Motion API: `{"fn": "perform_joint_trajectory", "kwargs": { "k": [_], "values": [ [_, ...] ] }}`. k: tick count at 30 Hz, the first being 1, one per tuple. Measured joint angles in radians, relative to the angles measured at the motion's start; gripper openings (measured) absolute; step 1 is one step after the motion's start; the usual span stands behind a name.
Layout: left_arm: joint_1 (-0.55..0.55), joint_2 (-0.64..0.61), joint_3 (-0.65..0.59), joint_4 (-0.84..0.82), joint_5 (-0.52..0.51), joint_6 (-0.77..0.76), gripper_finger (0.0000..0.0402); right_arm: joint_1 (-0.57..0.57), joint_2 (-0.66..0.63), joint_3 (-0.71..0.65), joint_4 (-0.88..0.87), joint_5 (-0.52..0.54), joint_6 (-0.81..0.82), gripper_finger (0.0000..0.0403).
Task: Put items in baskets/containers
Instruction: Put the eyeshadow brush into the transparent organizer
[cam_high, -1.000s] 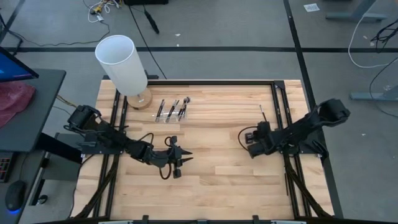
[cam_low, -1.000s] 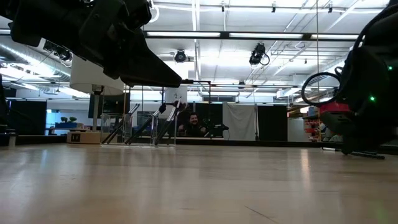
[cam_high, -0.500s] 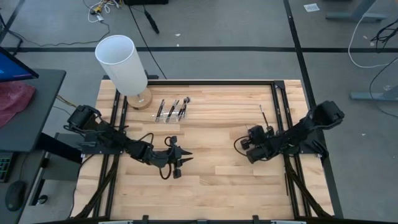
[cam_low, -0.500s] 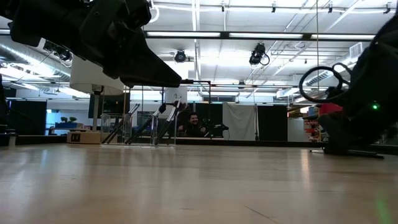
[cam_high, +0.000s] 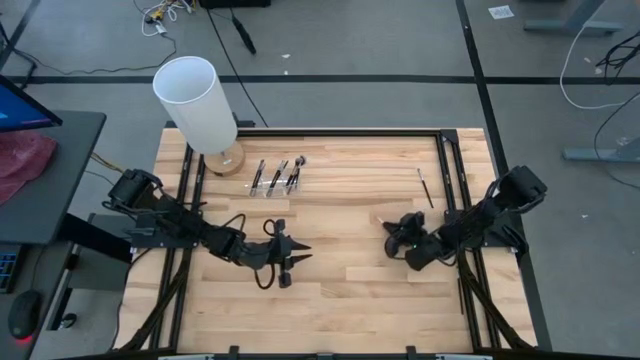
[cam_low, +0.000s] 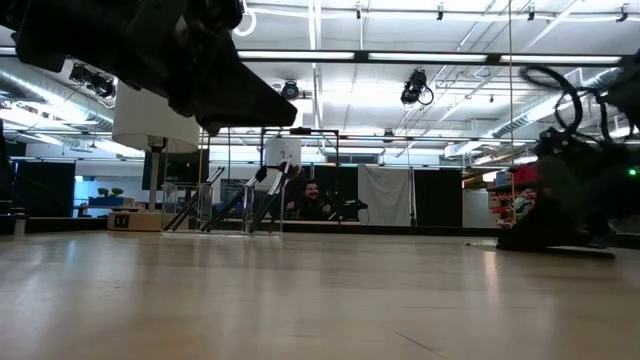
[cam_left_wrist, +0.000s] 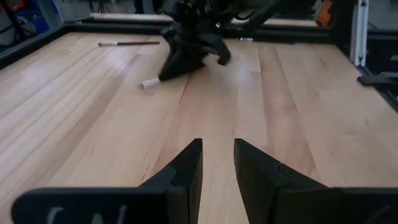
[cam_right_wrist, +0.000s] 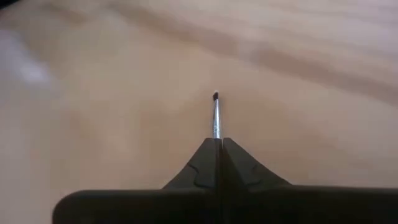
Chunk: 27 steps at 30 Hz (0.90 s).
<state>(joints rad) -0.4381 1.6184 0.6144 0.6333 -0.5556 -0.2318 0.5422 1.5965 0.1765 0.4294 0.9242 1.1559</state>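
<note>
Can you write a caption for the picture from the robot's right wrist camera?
Right gripper pinched shut on a thin makeup brush, its tip poking out above the wooden table.

We are in a large robotics lab: exposed ceiling ducts (cam_low: 40, 75), strip lights (cam_low: 400, 56), loose floor cables (cam_high: 165, 15), and a wooden desk (cam_high: 340, 290) in a metal frame (cam_high: 320, 131), a person (cam_low: 313, 197) seated beyond.

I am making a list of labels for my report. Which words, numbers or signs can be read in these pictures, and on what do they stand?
No text can be read with certainty.
Pale marks on the bar behind the left gripper: cut off, unreadable.
Label on the small box, low view: too small.
White sheet, high view: too small.
</note>
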Motion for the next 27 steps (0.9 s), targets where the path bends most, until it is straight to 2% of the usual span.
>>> {"fn": "perform_joint_trajectory", "kwargs": {
  "k": [2, 7, 15, 18, 22, 27],
  "values": [
    [0.000, 0.000, 0.000, 0.019, 0.000, 0.011, 0.0094, 0.002, 0.000, 0.021, 0.069, -0.018, -0.095, 0.0006],
    [0.000, 0.000, 0.000, 0.029, 0.000, 0.016, 0.0094, 0.001, -0.001, 0.075, 0.200, 0.011, -0.312, 0.0005],
    [0.002, 0.002, 0.000, 0.054, 0.013, 0.034, 0.0094, 0.000, -0.002, 0.104, 0.402, 0.026, -0.522, 0.0005],
    [0.010, 0.045, 0.000, 0.161, 0.031, 0.083, 0.0094, 0.000, -0.002, 0.104, 0.547, 0.025, -0.627, 0.0005],
    [0.038, 0.156, 0.000, 0.423, 0.106, 0.144, 0.0096, 0.000, -0.003, 0.110, 0.767, -0.037, -0.798, 0.0005],
    [0.090, 0.269, 0.021, 0.619, 0.156, 0.163, 0.0128, 0.000, -0.003, 0.212, 0.842, -0.170, -0.970, 0.0005]
  ]
}}
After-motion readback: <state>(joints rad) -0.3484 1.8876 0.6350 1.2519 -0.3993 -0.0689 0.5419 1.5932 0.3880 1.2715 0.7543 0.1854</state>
